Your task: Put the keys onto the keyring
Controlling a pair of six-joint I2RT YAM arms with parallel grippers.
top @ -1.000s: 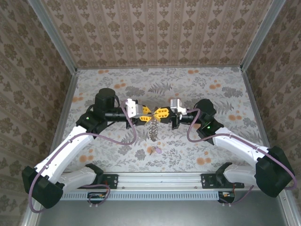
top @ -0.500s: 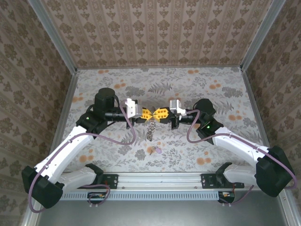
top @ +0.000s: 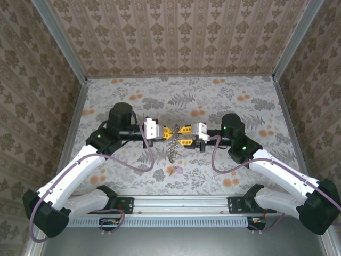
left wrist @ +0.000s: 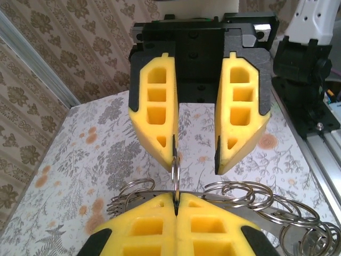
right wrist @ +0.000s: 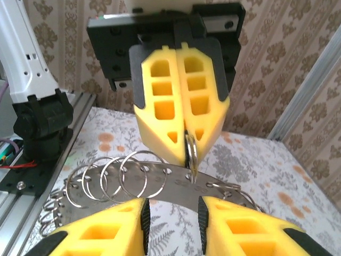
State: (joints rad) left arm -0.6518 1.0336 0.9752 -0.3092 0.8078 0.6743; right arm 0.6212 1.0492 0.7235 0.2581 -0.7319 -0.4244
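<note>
The keyring (top: pixel 172 149) is a curved metal band carrying several small wire loops, and it hangs above the table between the two arms. My left gripper (left wrist: pixel 176 205) is shut on one upright loop (left wrist: pixel 175 169) of the keyring, also seen pinched at the loop (right wrist: pixel 191 153). Facing it, my right gripper (right wrist: pixel 173 224) stands open, its pads both on the right side of the band (right wrist: pixel 160 184) without touching it. From above, the left gripper (top: pixel 169 132) and right gripper (top: pixel 182 136) meet tip to tip. The keys (top: pixel 176 170), a small purple and tan cluster, lie on the table below.
The floral-print table (top: pixel 122 101) is walled with patterned panels on three sides. A metal rail (top: pixel 181 205) with the arm bases runs along the near edge. Open floor lies behind and to both sides of the grippers.
My left gripper has shut on a loop of the keyring. My right gripper, shut before, has opened and released it. Both arms shifted slightly.
</note>
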